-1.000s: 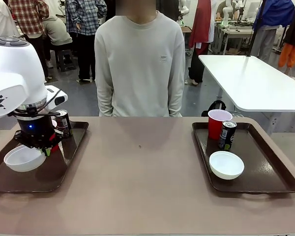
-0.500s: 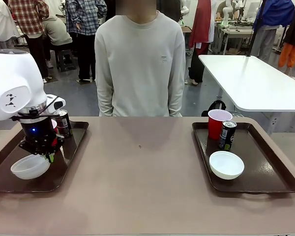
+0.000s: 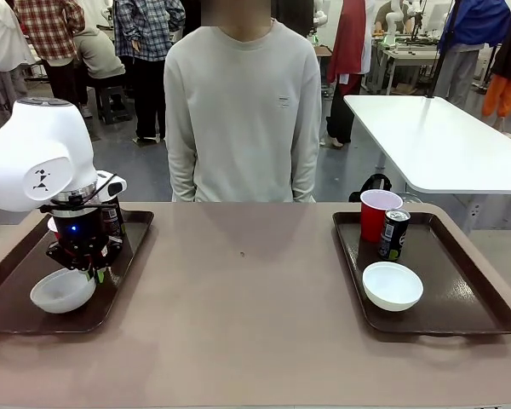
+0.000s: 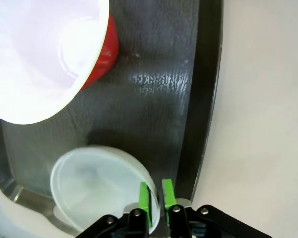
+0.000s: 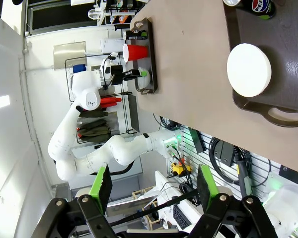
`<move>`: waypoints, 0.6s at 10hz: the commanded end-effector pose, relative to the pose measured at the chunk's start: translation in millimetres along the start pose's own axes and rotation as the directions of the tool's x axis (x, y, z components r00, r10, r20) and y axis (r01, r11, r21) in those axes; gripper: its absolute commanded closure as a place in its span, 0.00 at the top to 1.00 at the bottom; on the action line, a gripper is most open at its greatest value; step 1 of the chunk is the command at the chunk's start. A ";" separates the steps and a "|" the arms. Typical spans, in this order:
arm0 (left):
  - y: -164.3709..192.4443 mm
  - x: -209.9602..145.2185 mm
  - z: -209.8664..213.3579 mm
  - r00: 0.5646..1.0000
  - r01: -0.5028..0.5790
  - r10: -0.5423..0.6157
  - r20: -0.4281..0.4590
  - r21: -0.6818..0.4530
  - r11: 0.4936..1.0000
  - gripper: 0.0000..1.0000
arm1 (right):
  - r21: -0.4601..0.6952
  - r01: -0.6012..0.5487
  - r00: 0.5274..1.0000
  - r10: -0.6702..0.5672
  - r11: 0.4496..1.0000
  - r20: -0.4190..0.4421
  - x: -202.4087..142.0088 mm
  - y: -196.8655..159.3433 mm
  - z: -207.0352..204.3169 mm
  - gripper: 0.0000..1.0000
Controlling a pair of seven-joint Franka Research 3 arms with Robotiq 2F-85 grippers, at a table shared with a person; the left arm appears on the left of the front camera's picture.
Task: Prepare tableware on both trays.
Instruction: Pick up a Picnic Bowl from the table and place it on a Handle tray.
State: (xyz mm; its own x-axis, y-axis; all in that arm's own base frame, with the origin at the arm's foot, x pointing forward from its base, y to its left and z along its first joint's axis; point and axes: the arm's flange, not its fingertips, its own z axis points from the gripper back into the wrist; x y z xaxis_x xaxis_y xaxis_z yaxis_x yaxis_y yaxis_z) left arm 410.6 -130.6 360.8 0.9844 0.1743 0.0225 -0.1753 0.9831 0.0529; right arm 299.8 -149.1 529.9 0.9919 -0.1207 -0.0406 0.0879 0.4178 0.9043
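Note:
My left gripper (image 3: 91, 269) is down over the left tray (image 3: 17, 317), its jaws opening at the right rim of a white bowl (image 3: 62, 290) that rests on the tray. In the left wrist view one green finger (image 4: 144, 200) is inside the bowl (image 4: 92, 183), the other outside, and a red cup (image 4: 107, 55) stands beside it. A dark can (image 3: 116, 218) stands behind the gripper. The right tray (image 3: 477, 313) holds a red cup (image 3: 377, 215), a can (image 3: 394, 234) and a white bowl (image 3: 393, 285). My right gripper (image 5: 154, 184) is open, high and away from the table.
A person (image 3: 243, 111) stands at the far side of the brown table (image 3: 238, 324), arms down. The wide stretch of table between the trays is bare. Another white table (image 3: 434, 141) stands behind on the right.
My left gripper has carried the bowl to the right and lowered it onto the left tray. The right tray and its things have not moved.

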 end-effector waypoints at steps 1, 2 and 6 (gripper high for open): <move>-6.1 1.2 0.9 1.000 -0.011 0.011 -0.001 0.048 0.999 0.75 | 0.021 -0.003 1.000 0.003 1.000 0.001 0.0 1.6 -1.1 0.90; -7.1 -4.5 5.1 1.000 -0.013 0.012 0.021 0.060 0.998 1.00 | 0.021 -0.003 1.000 0.003 1.000 0.001 0.0 1.6 -1.1 0.90; -6.8 -47.5 27.1 0.993 0.066 -0.067 0.100 0.014 0.998 1.00 | 0.021 -0.003 1.000 0.003 1.000 0.001 0.0 1.6 -1.1 0.90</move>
State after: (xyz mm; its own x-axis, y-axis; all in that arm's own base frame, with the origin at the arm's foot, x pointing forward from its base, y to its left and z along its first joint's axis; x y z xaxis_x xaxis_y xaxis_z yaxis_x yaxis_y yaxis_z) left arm 385.1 -148.7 381.4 0.9890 0.1202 0.0868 -0.1269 0.9889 0.0773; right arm 299.9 -149.0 529.8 0.9919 -0.1204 -0.0409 0.0880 0.4179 0.9042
